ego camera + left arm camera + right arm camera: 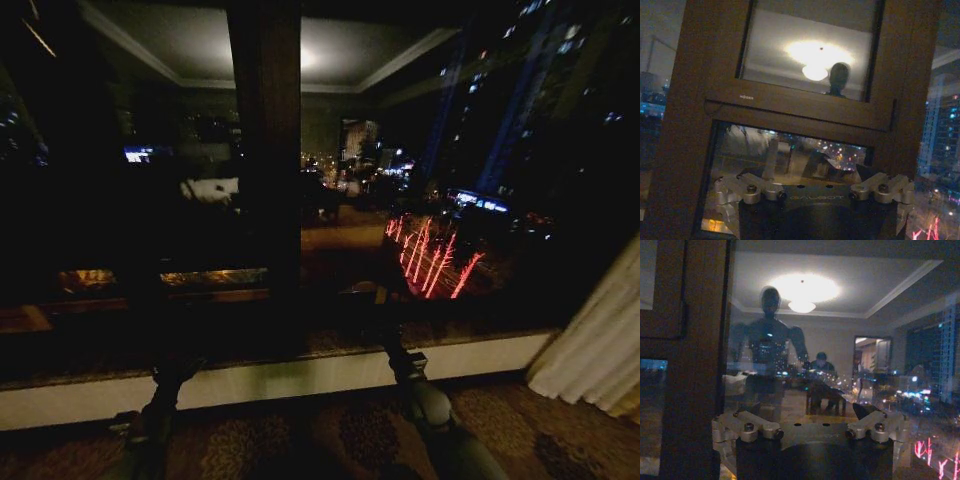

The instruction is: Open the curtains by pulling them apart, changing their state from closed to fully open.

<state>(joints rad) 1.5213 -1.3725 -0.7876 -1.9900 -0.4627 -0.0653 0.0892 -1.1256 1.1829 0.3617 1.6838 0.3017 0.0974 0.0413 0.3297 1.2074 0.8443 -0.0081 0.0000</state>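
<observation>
Here one curtain [597, 345] bunches right of dark window [420, 200]; both end effectors open.

Patterned carpet floor [330, 430] meets the white sill [300, 378]; curtain hem [590, 375] rests on it.

The left gripper [812, 192] faces the brown window frame [805, 107], fingers spread wide, a ceiling lamp's reflection [815, 60] above its crossbar.

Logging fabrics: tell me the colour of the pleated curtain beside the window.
Cream-white pleated curtain, clearest in the head view.
</observation>
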